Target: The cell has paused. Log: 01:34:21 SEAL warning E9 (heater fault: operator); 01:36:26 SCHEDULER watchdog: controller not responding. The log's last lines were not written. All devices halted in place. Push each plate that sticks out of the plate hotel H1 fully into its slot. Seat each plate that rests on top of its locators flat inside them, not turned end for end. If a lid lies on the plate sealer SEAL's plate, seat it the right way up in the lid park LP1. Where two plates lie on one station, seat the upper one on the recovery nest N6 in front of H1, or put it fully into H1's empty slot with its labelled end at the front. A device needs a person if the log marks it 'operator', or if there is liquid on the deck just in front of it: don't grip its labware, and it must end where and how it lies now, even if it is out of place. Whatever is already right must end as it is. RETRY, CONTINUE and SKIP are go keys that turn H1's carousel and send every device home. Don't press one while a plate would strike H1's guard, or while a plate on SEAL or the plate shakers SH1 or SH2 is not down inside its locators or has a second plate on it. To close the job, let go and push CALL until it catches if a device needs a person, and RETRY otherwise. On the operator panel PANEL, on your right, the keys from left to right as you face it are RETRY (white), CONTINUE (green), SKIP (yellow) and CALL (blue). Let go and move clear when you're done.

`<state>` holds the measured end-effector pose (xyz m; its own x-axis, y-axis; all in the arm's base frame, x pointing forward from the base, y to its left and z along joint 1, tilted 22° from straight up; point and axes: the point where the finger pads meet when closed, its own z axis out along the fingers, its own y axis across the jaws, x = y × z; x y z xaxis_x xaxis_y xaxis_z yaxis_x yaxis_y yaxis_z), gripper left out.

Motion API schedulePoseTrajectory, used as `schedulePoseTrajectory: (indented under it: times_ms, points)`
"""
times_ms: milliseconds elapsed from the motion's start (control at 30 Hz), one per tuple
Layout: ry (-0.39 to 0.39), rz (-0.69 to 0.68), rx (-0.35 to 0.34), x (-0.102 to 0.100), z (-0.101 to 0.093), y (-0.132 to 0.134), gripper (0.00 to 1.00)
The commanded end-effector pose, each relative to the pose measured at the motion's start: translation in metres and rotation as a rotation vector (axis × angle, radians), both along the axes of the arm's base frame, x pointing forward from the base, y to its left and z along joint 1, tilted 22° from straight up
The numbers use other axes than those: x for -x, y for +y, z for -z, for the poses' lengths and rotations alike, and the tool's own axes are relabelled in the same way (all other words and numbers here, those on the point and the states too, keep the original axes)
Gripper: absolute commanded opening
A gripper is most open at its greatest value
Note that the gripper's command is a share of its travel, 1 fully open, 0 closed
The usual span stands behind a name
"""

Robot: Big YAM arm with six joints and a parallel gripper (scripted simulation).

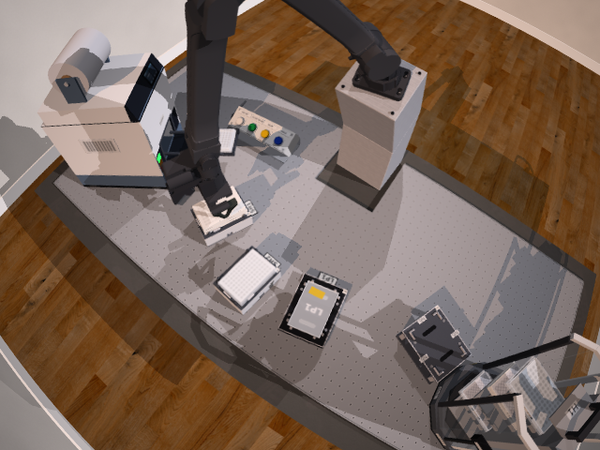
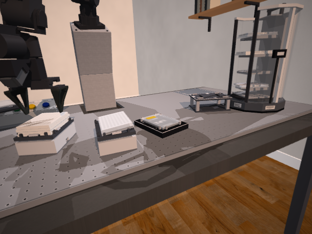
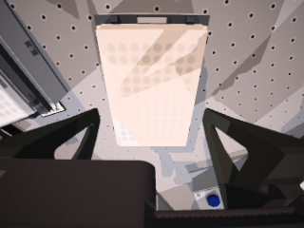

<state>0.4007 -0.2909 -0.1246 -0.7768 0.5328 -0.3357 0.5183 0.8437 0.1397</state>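
Note:
My gripper is open and empty. It hangs just above the white plate on the shaker nearest the sealer, with one finger to each side of it. In the exterior view the fingertips stand slightly above the plate, which looks thick and layered, like two plates stacked. In the wrist view the plate lies lengthwise between my fingers. The second shaker carries one white plate. A lid with a yellow mark lies in the lid park LP1. The recovery nest is bare.
The plate sealer stands at the back left with a plate on its stage. The operator panel with its coloured keys is beside it. The arm's pedestal stands behind. The plate hotel is at the far right.

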Motion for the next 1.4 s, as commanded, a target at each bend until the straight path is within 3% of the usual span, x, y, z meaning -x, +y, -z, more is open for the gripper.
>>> schedulePoseTrajectory:
  times_ms: [0, 33, 467, 533, 567, 633, 833, 867, 1233, 1367]
  points:
    - [-0.03, 0.007, 0.024, -0.013, -0.008, -0.01, 1.0]
    - [-0.015, 0.008, 0.012, -0.01, 0.002, -0.007, 1.0]
    - [-0.014, 0.001, 0.01, -0.018, 0.019, -0.003, 1.0]
    - [-0.014, 0.001, 0.01, -0.018, 0.019, -0.003, 1.0]
    - [-0.033, 0.009, 0.026, -0.02, 0.008, -0.012, 1.0]
    - [-0.014, 0.011, 0.01, -0.016, 0.022, -0.008, 1.0]
    - [-0.002, 0.003, 0.001, -0.014, 0.031, -0.001, 1.0]
    - [-0.013, 0.003, 0.012, -0.016, 0.022, -0.007, 1.0]
    - [-0.013, 0.003, 0.011, -0.015, 0.022, -0.007, 1.0]
    - [-0.013, 0.003, 0.011, -0.015, 0.022, -0.007, 0.92]
